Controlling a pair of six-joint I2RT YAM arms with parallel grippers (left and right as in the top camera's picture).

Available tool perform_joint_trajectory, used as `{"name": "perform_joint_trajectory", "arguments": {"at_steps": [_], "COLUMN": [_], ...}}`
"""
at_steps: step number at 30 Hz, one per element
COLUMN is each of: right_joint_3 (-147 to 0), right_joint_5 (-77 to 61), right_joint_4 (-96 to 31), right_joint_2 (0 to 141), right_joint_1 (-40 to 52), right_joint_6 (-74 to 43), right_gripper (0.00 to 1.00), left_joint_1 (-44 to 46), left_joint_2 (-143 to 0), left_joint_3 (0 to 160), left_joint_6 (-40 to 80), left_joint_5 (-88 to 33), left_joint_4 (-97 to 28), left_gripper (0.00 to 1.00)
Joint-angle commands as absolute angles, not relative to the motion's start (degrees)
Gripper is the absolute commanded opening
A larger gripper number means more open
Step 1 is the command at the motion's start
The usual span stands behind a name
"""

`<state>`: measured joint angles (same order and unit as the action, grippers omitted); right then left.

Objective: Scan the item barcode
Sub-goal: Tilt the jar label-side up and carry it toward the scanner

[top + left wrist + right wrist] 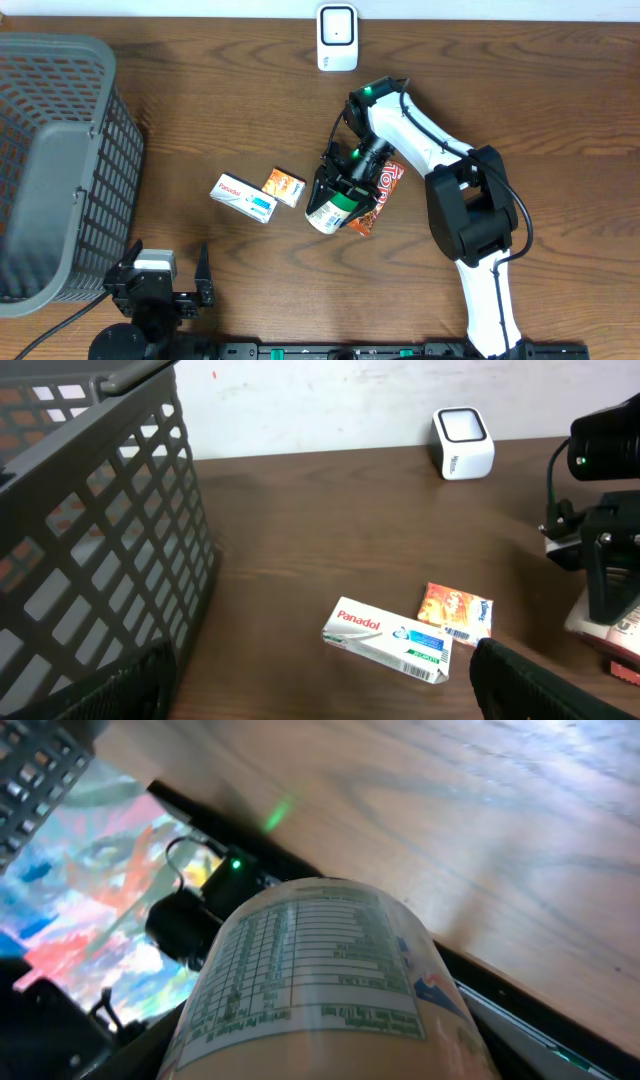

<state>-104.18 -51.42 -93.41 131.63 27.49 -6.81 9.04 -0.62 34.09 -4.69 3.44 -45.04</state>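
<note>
We hold the green-labelled bottle [330, 214] in the right gripper [337, 192] mid tabletop [200, 110], left gripper [170, 278] spread wide at the near edge, so we'd best carry it toward the scanner [337, 38] at the far edge, barcode turned squarely to it.

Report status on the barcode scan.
Left claw open, empty. Right claw shut on green-and-white cylindrical tub, printed label showing in wrist view. White scanner box apart from tub.
</note>
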Motion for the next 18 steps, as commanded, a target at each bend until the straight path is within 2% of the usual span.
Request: {"name": "perform_joint_trajectory", "arguments": {"at_steps": [1,6,18], "right_joint_3": [-105.4,-105.4,-105.4], "right_joint_5": [-55.2,-59.0,-60.3], "right_joint_4": [-94.6,-97.5,-97.5], "right_joint_2": [131.8,131.8,131.6], "right_joint_1": [26.9,26.9,27.0], "right_joint_6": [-2.5,3.3,3.5], "right_gripper": [0.55,0.52,0.55], "left_joint_1": [8.8,8.8,8.8], "left_joint_2": [-0.2,-0.2,-0.2], "left_joint_3": [34.0,34.0,34.0], "left_joint_6": [-4.6,-4.6,-4.6], "left_joint_5": [3.2,3.2,3.2], "left_joint_4": [-45.0,-45.0,-45.0], "left_gripper": [0.93,0.93,0.93]}}
